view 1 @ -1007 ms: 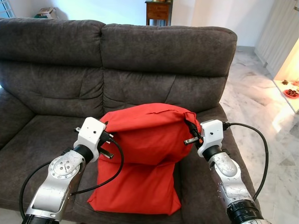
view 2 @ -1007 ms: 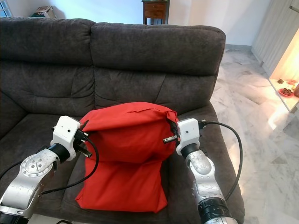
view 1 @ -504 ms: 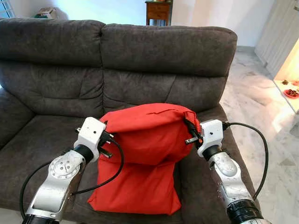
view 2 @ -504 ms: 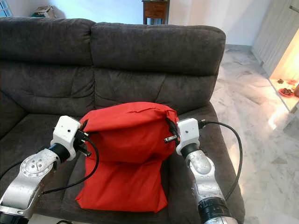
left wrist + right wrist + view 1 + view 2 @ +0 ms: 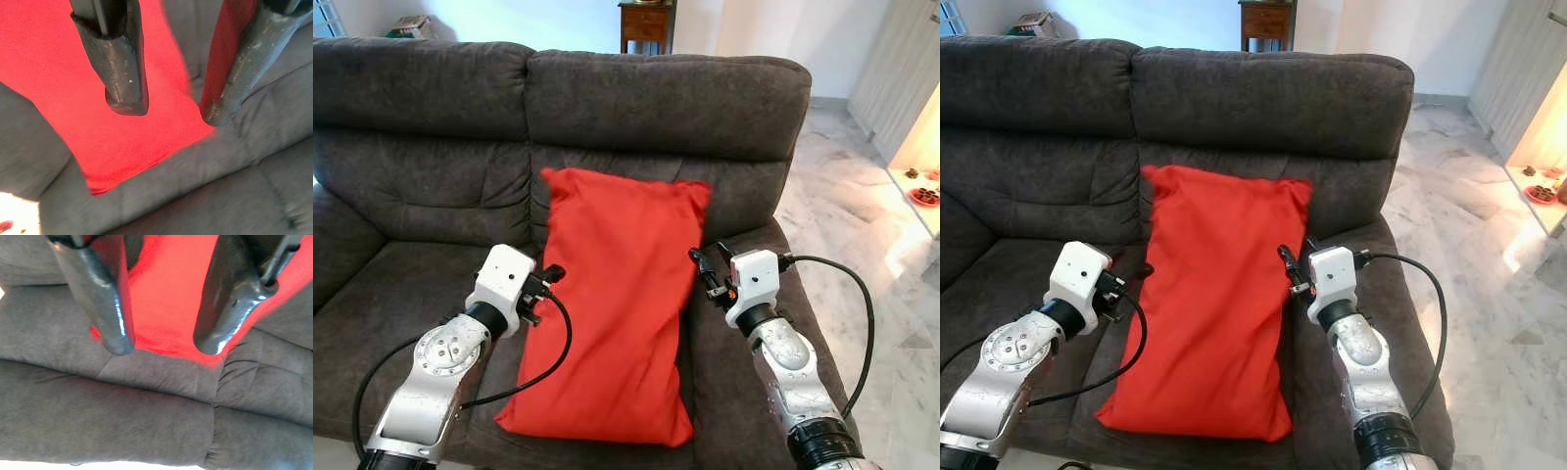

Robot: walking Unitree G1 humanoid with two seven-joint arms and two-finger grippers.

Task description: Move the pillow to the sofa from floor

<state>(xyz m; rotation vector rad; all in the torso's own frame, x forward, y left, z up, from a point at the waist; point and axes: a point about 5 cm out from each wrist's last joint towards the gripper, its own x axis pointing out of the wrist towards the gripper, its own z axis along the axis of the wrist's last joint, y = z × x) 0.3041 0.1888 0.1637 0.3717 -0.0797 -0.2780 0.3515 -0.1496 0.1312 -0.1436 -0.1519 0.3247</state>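
Pillow: we find the red pillow (image 5: 607, 304) lying on the seat of the dark grey sofa (image 5: 656, 98), its far end leaning against the backrest just right of the seam between the two back cushions, its near end reaching the front edge of the seat.

Left hand: the left hand (image 5: 546, 281) sits just beside the pillow's left edge, about midway along it. In the left wrist view its two black fingers (image 5: 122, 73) stand apart with nothing between them; the red fabric lies beyond the tips. We judge it released.

Right hand: the right hand (image 5: 705, 269) sits just beside the pillow's right edge, toward the far half. In the right wrist view its fingers (image 5: 105, 308) are likewise spread and empty, with pillow and sofa cushion beyond them.

Step in hand: in our judgement the placing is done and the release is complete; the pillow rests on the sofa unsupported by either hand.

Next move: we judge that both arms need only draw back toward the robot, away from the pillow's edges, without catching the fabric or dragging the near end off the seat front.

Surroundings: marble floor (image 5: 862, 225) to the right; a wooden cabinet (image 5: 644, 22) behind the sofa.
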